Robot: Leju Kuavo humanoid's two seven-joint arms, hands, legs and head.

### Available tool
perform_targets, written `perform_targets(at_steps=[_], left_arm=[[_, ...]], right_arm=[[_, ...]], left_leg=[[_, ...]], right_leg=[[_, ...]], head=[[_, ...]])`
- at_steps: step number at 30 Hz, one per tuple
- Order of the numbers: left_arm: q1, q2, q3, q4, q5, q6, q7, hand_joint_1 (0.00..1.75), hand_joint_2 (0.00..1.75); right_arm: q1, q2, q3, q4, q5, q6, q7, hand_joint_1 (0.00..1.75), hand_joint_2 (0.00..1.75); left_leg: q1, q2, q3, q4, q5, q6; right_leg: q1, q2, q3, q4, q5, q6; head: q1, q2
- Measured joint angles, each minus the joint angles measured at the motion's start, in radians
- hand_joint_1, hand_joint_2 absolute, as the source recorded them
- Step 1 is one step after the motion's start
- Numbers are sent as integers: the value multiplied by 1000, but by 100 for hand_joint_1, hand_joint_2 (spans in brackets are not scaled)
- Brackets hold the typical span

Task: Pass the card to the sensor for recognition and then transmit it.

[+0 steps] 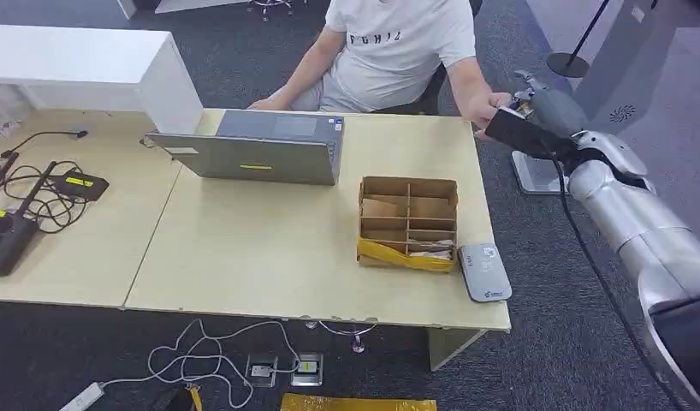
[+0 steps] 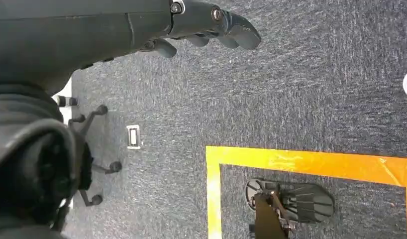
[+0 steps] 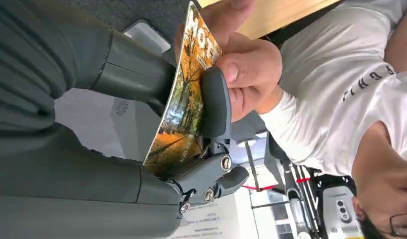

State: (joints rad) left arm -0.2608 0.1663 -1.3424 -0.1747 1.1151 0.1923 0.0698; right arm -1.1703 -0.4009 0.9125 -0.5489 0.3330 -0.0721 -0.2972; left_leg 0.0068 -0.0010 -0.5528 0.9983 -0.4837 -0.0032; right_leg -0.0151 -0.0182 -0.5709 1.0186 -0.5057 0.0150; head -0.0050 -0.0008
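Stage: judged from how things lie, this is the handover, the last part of the task; the card [image 3: 184, 99] is out beyond the far right corner of the bench [image 1: 269, 257], well away from the grey card reader [image 1: 484, 271] near the front edge.
Done: the pass over the reader cannot be checked from these views; the card's being at the person's side suggests it is behind.
Left: letting go of the card once the person has it, then drawing the arm clear.
Right hand [image 3: 211, 144]: its fingers [image 3: 215, 102] pinch the card against the thick thumb, one dark finger lying across the printed face.
Person's hand [image 3: 246, 64]: grips the card's free end, just beyond the robot's fingertips, so both hold it at once.
Card: thin, flat and glossy, printed with an autumn scene in orange and yellow, white lettering at the person's end; held edge-on between the two hands.
Left hand [image 2: 211, 25]: hangs over grey carpet, fingers loosely curled, holding nothing.
Risk: a release too early or too late could drop or tug the card.
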Motion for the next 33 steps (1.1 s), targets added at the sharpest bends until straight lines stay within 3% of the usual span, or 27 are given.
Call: perform_targets(at_steps=[6,7,8,9,24,33], left_arm=[[0,0,0,0,0,0,0,0,0],[0,0,0,0,0,0,0,0,0],[0,0,0,0,0,0,0,0,0],[0,0,0,0,0,0,2,0,0],[3,0,0,0,10,8,7,0,0],[18,1,0,0,27,20,8,0,0]], right_arm=[[1,9,7,18,0,0,0,175,175],[2,10,9,21,2,-2,1,145,175],[3,11,11,24,2,-3,1,16,175],[4,12,13,29,3,-6,1,0,175],[25,13,6,41,82,-32,43,0,175],[65,-27,-28,-86,96,-12,167,0,175]], left_leg=[[0,0,0,0,0,0],[0,0,0,0,0,0],[0,0,0,0,0,0],[0,0,0,0,0,0],[0,0,0,0,0,0],[0,0,1,0,0,0]], right_leg=[[0,0,0,0,0,0],[0,0,0,0,0,0],[0,0,0,0,0,0],[0,0,0,0,0,0],[0,1,0,0,0,0],[0,1,0,0,0,0]], head=[[0,0],[0,0],[0,0],[0,0],[0,0],[0,0]])
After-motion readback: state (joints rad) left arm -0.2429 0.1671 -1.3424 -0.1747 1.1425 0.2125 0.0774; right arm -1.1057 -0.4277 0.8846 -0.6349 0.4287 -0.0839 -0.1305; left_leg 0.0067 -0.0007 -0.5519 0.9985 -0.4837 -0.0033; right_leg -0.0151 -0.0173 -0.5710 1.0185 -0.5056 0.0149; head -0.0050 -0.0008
